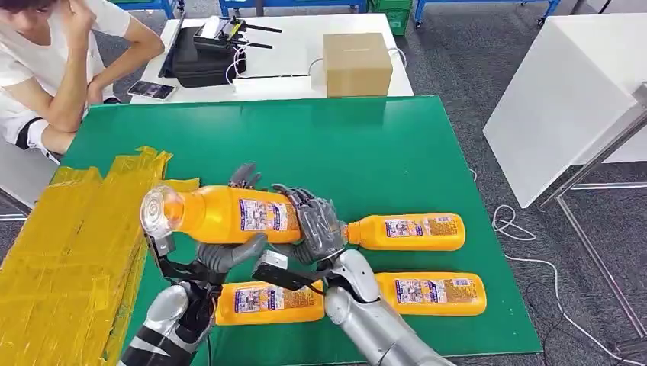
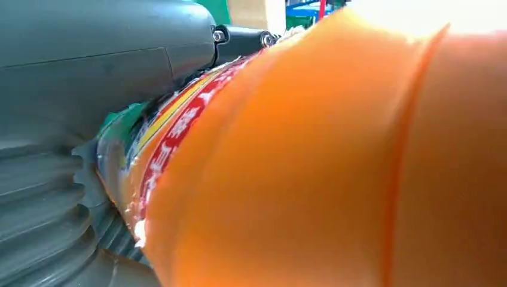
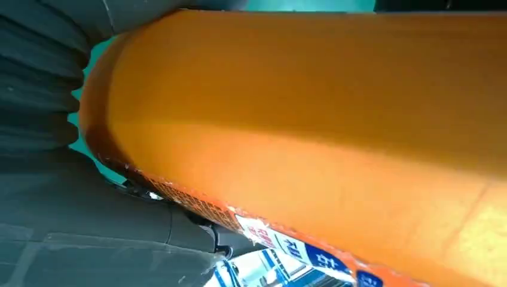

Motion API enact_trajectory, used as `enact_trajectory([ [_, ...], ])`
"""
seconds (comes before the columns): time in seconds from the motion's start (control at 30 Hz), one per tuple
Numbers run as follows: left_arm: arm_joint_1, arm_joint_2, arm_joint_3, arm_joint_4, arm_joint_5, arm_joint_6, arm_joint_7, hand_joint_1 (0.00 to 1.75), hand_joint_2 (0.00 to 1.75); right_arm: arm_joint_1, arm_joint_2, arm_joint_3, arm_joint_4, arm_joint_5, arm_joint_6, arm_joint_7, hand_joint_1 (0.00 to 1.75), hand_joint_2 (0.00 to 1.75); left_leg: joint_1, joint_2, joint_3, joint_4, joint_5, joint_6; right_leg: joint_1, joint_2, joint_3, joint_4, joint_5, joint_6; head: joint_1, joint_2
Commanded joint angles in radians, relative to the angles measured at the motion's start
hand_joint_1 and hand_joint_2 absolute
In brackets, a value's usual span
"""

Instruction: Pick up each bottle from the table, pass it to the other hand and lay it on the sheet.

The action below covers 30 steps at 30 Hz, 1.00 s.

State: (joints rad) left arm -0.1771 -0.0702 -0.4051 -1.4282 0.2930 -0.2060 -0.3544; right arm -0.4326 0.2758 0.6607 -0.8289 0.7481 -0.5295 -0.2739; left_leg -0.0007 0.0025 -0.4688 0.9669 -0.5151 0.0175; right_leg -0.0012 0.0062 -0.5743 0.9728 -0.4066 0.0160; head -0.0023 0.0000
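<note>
Bottles are lying nearest us on the green mat (image 1: 397, 145): one (image 1: 265, 303) just beside our left forearm and partly under our right wrist, another (image 1: 431, 294) beside our right forearm, both on their sides and untouched. Above them we are holding the orange bottle (image 1: 229, 214) clear of the mat, level, with its clear cap end pointing toward the yellow sheet (image 1: 69, 259) on our left. Our left hand (image 1: 217, 255) is cupping it from below, thumb lying along the underside and fingers (image 1: 244, 175) curling up behind the body; our right hand (image 1: 317, 225) is wrapping its fingers over the base end. Both hands are gripping at once, which we are reading as the handover in mid-step, the bottle kept horizontal so it can go down flat. Which hand is giving and which is taking we cannot tell from these views. In the left wrist view the bottle (image 2: 335, 161) is pressing right against the grey palm, and in the right wrist view its body (image 3: 311, 131) is lying across that hand likewise. Just past our right hand a third bottle (image 1: 408, 231) is waiting on the mat. Farther off a cardboard box (image 1: 357, 64) is sitting on a white table, and a person (image 1: 53, 61) is sitting at the far left.
</note>
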Motion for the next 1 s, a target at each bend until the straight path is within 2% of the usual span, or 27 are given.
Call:
enact_trajectory([
  [0.03,-0.033,-0.015,-0.007,0.013,-0.016,0.049,-0.002,0.0,1.75,0.03,-0.017,0.168,0.017,0.047,0.054,-0.016,1.75,1.75,0.001,-0.001,0.001,-0.001,0.0,-0.001,0.001,-0.001,0.002,-0.001,0.0,0.0,0.0,0.0],
  [0.17,-0.03,-0.017,-0.001,0.007,-0.02,0.06,-0.007,0.0,1.75,0.028,-0.021,0.174,0.012,0.049,0.059,-0.016,1.75,1.75,0.003,-0.003,0.002,0.0,-0.001,-0.002,0.003,-0.003,0.004,-0.002,-0.001,0.0,0.0,0.0],
  [0.33,-0.012,-0.029,0.056,-0.035,-0.051,0.165,-0.035,0.0,1.75,0.051,-0.038,0.226,-0.037,0.073,0.072,0.004,1.75,1.75,0.002,-0.002,0.001,0.0,-0.001,-0.001,0.002,-0.002,0.003,-0.002,-0.001,0.0,0.0,0.0],
  [0.47,0.006,-0.078,0.122,-0.066,-0.11,0.36,-0.091,0.0,1.75,0.056,-0.038,0.237,-0.04,0.077,0.058,0.032,1.75,1.75,0.002,-0.003,0.001,0.0,-0.001,-0.001,0.003,-0.004,0.003,-0.002,-0.001,0.0,0.0,0.0],
  [0.5,0.007,-0.085,0.129,-0.072,-0.118,0.387,-0.099,0.24,1.75,0.057,-0.037,0.236,-0.042,0.076,0.054,0.035,1.75,1.75,0.001,-0.002,0.001,0.0,0.0,-0.001,0.002,-0.003,0.002,-0.001,-0.001,0.0,0.0,0.0],
  [0.53,0.012,-0.096,0.139,-0.087,-0.115,0.423,-0.114,1.75,1.75,0.057,-0.037,0.233,-0.044,0.072,0.048,0.039,1.75,1.75,0.002,-0.003,0.001,0.0,-0.001,-0.001,0.003,-0.003,0.003,-0.002,-0.001,0.001,0.0,0.0],
  [0.73,0.023,-0.097,0.143,-0.12,-0.106,0.496,-0.144,1.75,1.75,0.043,-0.049,0.211,-0.063,0.051,0.032,0.04,1.75,1.75,0.002,-0.003,0.001,0.0,0.0,-0.001,0.002,-0.004,0.003,-0.002,-0.001,0.001,0.0,0.0],
  [1.0,0.028,-0.095,0.143,-0.133,-0.099,0.503,-0.159,1.75,1.75,0.041,-0.055,0.202,-0.076,0.042,0.029,0.036,1.73,1.75,0.002,-0.003,0.002,-0.001,0.0,-0.001,0.002,-0.004,0.003,-0.003,0.0,0.0,0.0,0.0],
])
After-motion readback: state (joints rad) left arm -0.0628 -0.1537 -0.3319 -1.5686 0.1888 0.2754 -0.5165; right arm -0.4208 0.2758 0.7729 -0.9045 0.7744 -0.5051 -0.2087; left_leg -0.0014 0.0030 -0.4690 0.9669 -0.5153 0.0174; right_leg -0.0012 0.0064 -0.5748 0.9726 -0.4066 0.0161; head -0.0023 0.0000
